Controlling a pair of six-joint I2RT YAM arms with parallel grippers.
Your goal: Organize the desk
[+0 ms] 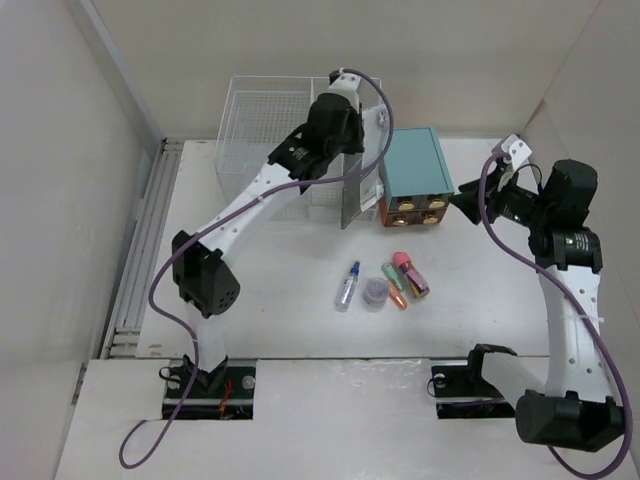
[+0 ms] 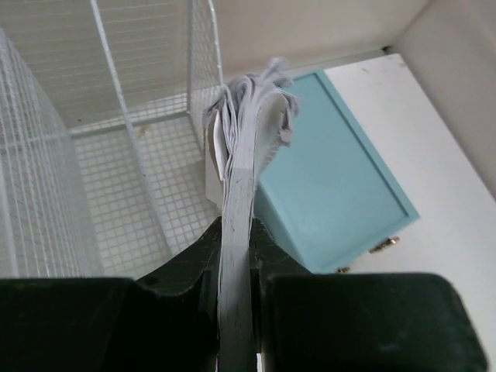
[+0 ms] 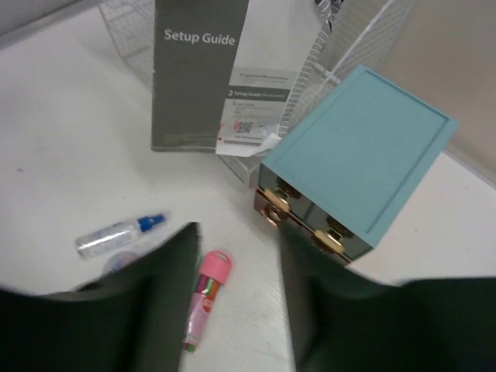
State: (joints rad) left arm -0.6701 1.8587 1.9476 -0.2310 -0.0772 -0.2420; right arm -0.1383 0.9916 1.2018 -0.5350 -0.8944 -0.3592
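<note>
On the white desk, my left gripper is shut on a stack of booklets and papers, held upright between the white wire basket and the teal box with brown drawers. The front booklet reads "Setup Guide". My right gripper is open and empty, just right of the teal box, above the desk. A small spray bottle, a round lidded pot, and several tubes and markers lie in the middle of the desk. A pink-capped tube lies on the desk in front of the teal box.
White walls enclose the desk on the left, back and right. A metal rail runs along the desk's left edge. The wire basket has mesh dividers. Both arm bases sit at the near edge.
</note>
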